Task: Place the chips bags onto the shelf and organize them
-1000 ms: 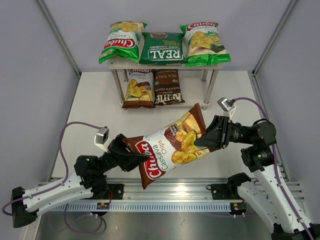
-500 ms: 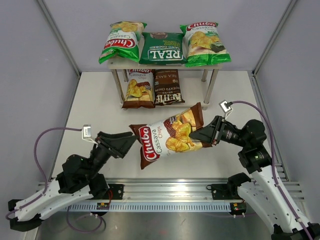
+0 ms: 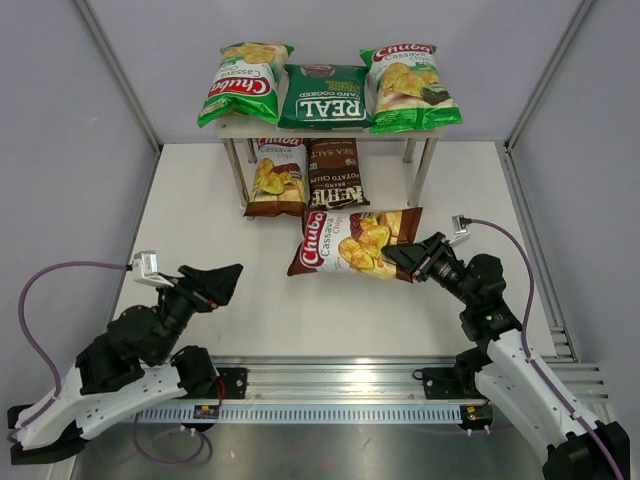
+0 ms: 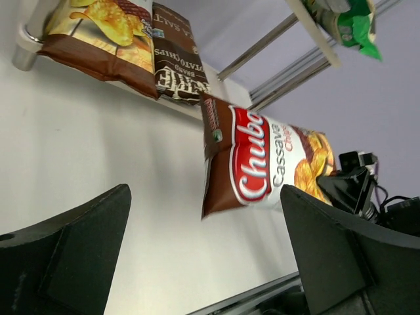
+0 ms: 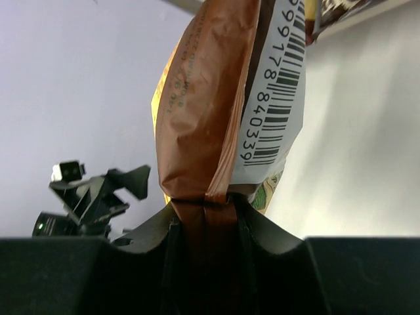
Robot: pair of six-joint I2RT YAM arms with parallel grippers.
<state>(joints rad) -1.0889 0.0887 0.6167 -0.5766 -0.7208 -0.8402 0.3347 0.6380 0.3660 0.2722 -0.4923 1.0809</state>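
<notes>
As five bags [image 3: 322, 100] sat on the shelf [image 3: 421, 172], a sixth [image 3: 355, 243] was clamped by the right fingers [image 3: 403, 255], the left fingers [image 4: 85, 243] spread wide.

Pale grey walls [image 3: 70, 130], white tabletop [image 3: 200, 210]

brown-white Chuba bag [image 3: 355, 243], sideways, before shelf [image 3: 421, 175]

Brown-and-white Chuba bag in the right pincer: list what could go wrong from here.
1. The right pincer grips the Chuba bag only by its end seam, and the left pincer is open and apart from it; the bag could sag or slip out.
2. The bag is held crosswise before the Kettle bag; pushed in so, it may shove that bag or catch the shelf leg.
</notes>
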